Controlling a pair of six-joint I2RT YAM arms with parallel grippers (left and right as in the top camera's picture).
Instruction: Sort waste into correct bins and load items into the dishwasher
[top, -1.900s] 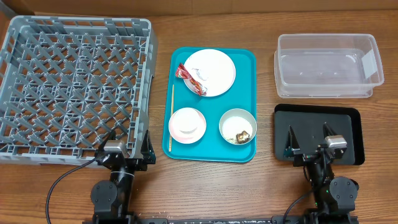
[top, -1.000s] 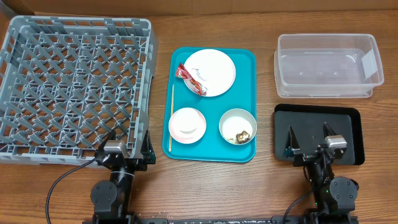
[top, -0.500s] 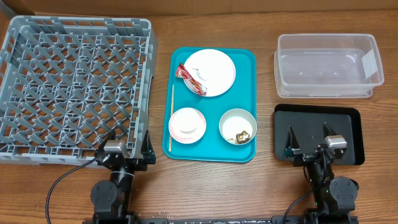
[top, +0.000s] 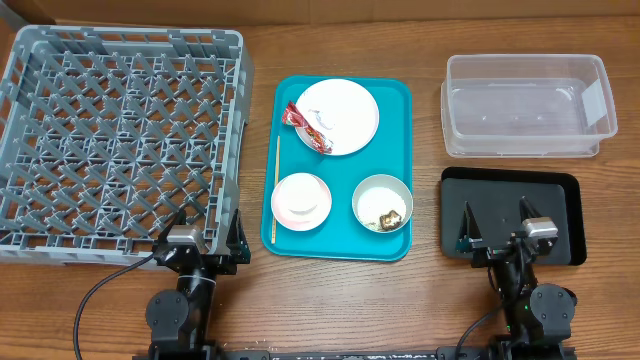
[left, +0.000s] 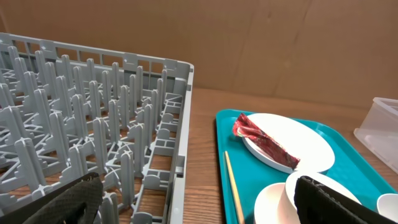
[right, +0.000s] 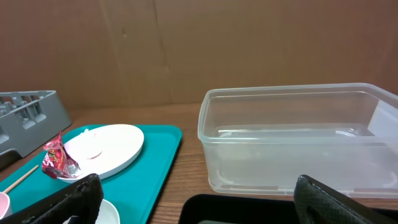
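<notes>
On the teal tray (top: 394, 100) sit a white plate (top: 342, 114) with a red wrapper (top: 304, 127) on its left edge, a pale pink bowl (top: 301, 200), and a white bowl (top: 382, 203) holding a brown lump (top: 389, 215). The grey dish rack (top: 120, 130) fills the left side. The clear tub (top: 525, 105) and the black tray (top: 560, 190) are on the right. My left gripper (top: 207, 232) stands open at the rack's near right corner. My right gripper (top: 495, 222) stands open over the black tray's near edge. Neither holds anything.
A wooden chopstick (top: 277, 190) lies along the teal tray's left side. Bare wood shows between the rack and the tray (left: 202, 155) and between the tray and the tub (right: 189, 162). A brown cardboard wall (right: 186, 50) backs the table.
</notes>
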